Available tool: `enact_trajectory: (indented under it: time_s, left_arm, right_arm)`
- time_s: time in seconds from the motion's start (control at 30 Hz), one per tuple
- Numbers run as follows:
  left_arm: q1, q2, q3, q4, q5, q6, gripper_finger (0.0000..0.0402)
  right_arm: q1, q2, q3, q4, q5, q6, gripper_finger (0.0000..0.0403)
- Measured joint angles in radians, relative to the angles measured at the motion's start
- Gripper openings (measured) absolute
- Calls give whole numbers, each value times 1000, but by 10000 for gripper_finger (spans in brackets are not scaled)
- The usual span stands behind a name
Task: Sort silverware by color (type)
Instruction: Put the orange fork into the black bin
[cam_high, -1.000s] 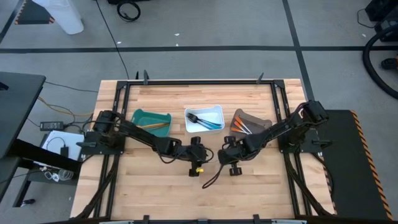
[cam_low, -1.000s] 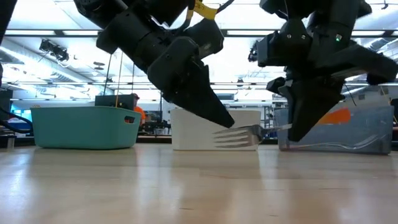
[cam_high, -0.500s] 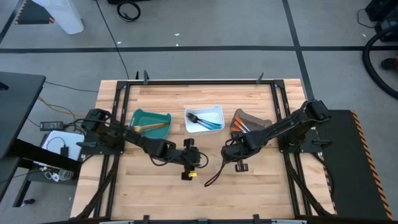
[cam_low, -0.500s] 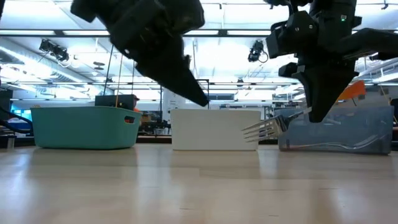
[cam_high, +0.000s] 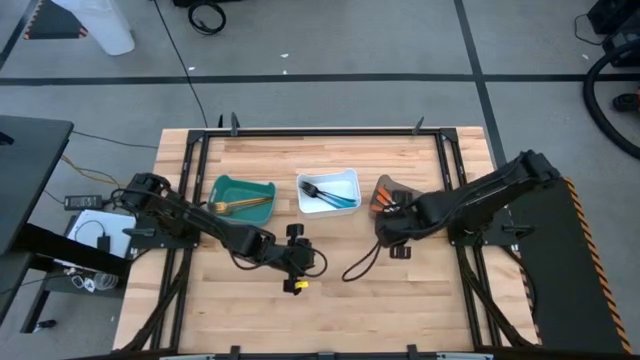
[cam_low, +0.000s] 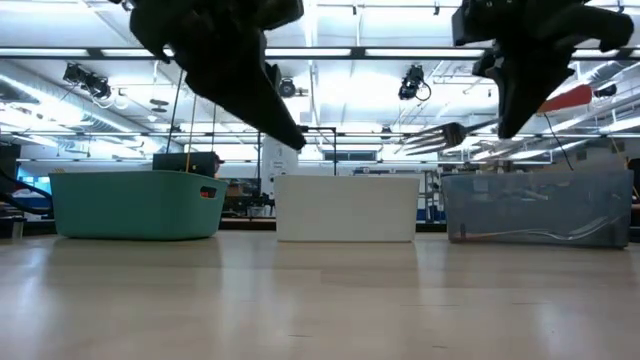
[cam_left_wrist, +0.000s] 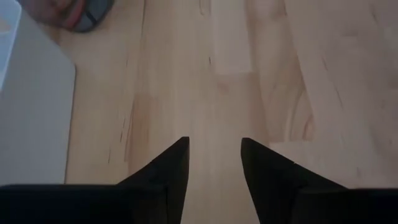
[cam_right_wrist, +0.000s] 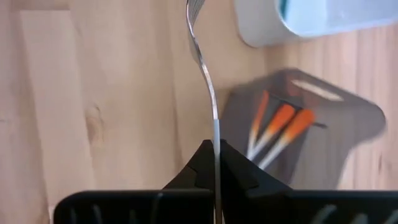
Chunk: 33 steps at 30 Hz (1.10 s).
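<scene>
I have the right gripper (cam_right_wrist: 214, 163) pinched shut on the handle of an orange-handled metal fork (cam_right_wrist: 204, 68); in my right wrist view the slim curved shaft runs straight out from between the two dark fingertips, tines at the far end over bare wood; in the low view the fork (cam_low: 447, 136) hangs in the air, tines pointing toward the nine o'clock side, clear above the rim of the grey-brown translucent bin (cam_low: 540, 208). From overhead, the right gripper (cam_high: 385, 230) sits at about three o'clock from the table's centre, just beside that grey-brown bin (cam_high: 412, 192), which holds orange-handled utensils (cam_right_wrist: 278, 129); I count about three, somewhat blurred.

My left gripper (cam_left_wrist: 214, 163) has its two dark fingers spread apart with nothing between them, only the pale wooden tabletop (cam_left_wrist: 261, 68) below; overhead it sits (cam_high: 305, 258) near six o'clock from centre, well apart from all bins.

Along the twelve o'clock side stand the teal plastic bin (cam_high: 232, 188) at roughly ten o'clock with gold utensils (cam_high: 238, 205) inside; the white rectangular bin (cam_high: 345, 178) at twelve o'clock holds a dark fork and blue-handled pieces (cam_high: 335, 198); I cannot tell the exact count in either.
</scene>
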Motion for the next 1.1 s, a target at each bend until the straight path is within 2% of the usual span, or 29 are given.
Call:
enact_trajectory:
  time_s: [0.37, 0.57, 1.1]
  left_arm:
    - [-6, -6, 0, -21, -11, -5, 153]
    - [-6, -6, 0, -27, -10, -7, 153]
    - [-3, -6, 0, -28, -10, -1, 153]
  right_arm:
    - [-66, -187, -147, -23, 58, 162, 8]
    - [-106, -259, -227, -19, 62, 176, 8]
    - [-224, -290, -371, 54, 56, 375, 9]
